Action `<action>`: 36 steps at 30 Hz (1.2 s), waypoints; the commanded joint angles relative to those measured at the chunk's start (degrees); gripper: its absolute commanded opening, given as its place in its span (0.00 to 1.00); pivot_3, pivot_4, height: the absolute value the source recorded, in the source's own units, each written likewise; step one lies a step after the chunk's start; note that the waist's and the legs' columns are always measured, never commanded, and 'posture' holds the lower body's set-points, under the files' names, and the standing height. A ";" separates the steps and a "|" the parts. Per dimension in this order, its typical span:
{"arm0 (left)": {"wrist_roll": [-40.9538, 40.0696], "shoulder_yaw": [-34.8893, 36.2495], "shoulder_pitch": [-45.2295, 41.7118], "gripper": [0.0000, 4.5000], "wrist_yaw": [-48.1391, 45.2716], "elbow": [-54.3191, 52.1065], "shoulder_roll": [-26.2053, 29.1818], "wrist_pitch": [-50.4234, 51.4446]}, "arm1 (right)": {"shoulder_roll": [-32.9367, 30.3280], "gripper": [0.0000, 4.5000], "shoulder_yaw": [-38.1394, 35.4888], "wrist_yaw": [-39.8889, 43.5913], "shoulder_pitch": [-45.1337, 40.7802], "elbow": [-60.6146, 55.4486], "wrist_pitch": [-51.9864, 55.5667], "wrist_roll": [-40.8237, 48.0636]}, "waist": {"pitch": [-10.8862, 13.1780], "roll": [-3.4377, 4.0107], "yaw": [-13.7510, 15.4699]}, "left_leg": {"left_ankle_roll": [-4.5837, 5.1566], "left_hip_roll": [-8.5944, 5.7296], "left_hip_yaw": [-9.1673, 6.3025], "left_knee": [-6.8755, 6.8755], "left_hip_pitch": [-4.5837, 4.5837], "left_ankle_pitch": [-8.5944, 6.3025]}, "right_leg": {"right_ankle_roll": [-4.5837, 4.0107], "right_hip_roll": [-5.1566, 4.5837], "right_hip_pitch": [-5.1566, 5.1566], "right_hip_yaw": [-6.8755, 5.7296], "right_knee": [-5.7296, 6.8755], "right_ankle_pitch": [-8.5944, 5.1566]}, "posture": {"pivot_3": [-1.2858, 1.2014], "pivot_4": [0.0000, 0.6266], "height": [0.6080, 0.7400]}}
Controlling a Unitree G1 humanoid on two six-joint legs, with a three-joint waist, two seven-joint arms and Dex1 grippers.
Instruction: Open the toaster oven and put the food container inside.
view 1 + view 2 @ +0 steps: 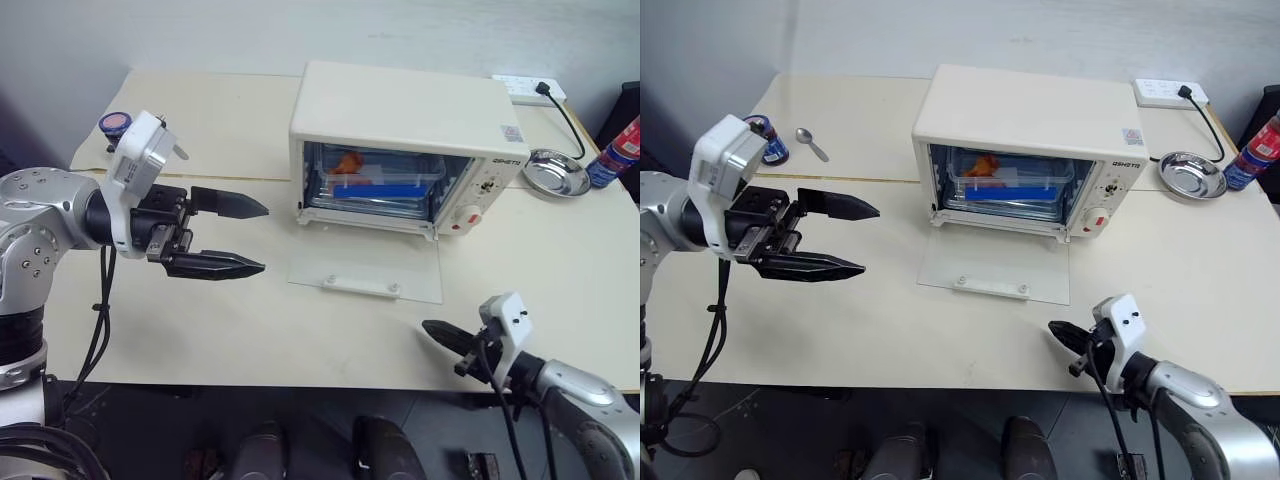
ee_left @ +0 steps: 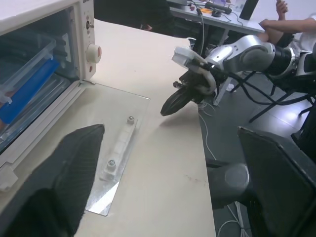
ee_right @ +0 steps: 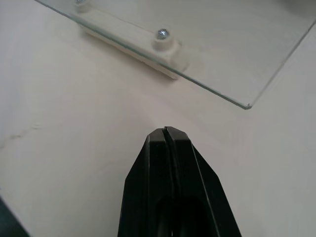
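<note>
Cream counter [image 1: 200, 330] stretches under a grey wall, and from the head camera the toaster oven [image 1: 410, 110] sits square in the middle with its glass door [image 1: 365, 265] dropped flat onto the surface. Look inside: the food container [image 1: 375, 180], blue clip strip facing us and orange pieces showing, lies on the rack within the cavity. Off to the oven's left hangs the left end effector [image 1: 235, 235], fingers spread wide and holding nothing, well apart from the oven. Low at the near edge, the right end effector [image 1: 440, 335] is pressed together, empty too. A steel bowl [image 1: 560, 172] and a bottle [image 1: 615, 150] wait at the far right; a small blue-lidded jar [image 1: 115, 123] sits far left.

Over to the left wrist camera: open oven, container behind the frame, the door's white handle [image 2: 118, 145] bolted on, and the right end effector hovering past the door's edge.

Right wrist camera now: fingertips [image 3: 165, 136] clamped tip to tip above bare counter, just short of the glass corner.

My read: placement looks done, both arms clear. What remains, if anything, is backing away without clipping that door.
</note>
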 commanded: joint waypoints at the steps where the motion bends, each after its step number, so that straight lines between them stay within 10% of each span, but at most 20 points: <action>1: 1.53 -0.28 -1.35 0.99 0.14 -0.57 0.29 -3.23 | 2.15 0.00 1.55 -2.64 -1.14 2.50 -4.14 -3.64 | 0.00 0.01 -0.04 | 0.01 -0.01 0.01 0.00 0.00 -0.01 | 0.00 -0.01 -0.01 0.02 -0.01 0.00 | 0.52 0.24 1.00; 7: 1.71 -1.01 -1.62 0.99 0.70 0.08 -0.24 -4.38 | 5.29 0.00 1.60 -4.43 -7.49 9.47 -8.78 -6.11 | 0.02 0.04 -0.15 | 0.01 0.01 0.01 0.00 0.02 -0.01 | 0.00 0.01 -0.02 0.08 0.00 0.00 | 0.52 0.24 1.00; 15: 3.16 -0.75 -0.70 0.99 1.84 1.75 -0.12 -6.31 | -5.77 0.00 -12.74 2.11 -17.00 3.23 1.39 12.93 | 0.09 0.16 0.03 | 0.02 0.03 0.01 -0.03 -0.03 -0.03 | 0.00 0.03 -0.06 0.05 0.01 0.00 | 0.52 0.24 1.00; 20: 4.45 0.47 0.19 1.00 2.32 4.12 0.68 -7.39 | -16.09 0.23 -20.28 5.53 -24.92 7.50 9.49 25.90 | 0.10 0.17 0.04 | 0.12 0.02 0.00 0.03 -0.02 -0.08 | 0.02 -0.01 -0.05 0.09 -0.01 0.01 | 0.52 0.24 1.00; 30: 6.11 3.76 -0.13 1.00 0.54 9.59 5.03 -9.65 | -35.15 0.90 -23.45 22.80 -25.68 19.33 8.36 20.22 | 0.11 0.18 0.01 | 0.20 0.00 0.27 0.01 -0.10 -0.14 | 0.02 -0.02 -0.04 0.03 -0.14 0.01 | 0.52 0.24 1.00; 36: 6.86 3.98 0.16 1.00 0.15 10.80 6.30 -10.64 | -36.15 0.90 -23.95 27.45 -25.04 23.93 6.28 17.11 | 0.11 0.17 -0.02 | 0.19 0.02 0.37 0.03 -0.10 -0.14 | 0.04 -0.02 -0.04 0.03 -0.13 0.02 | 0.52 0.24 1.00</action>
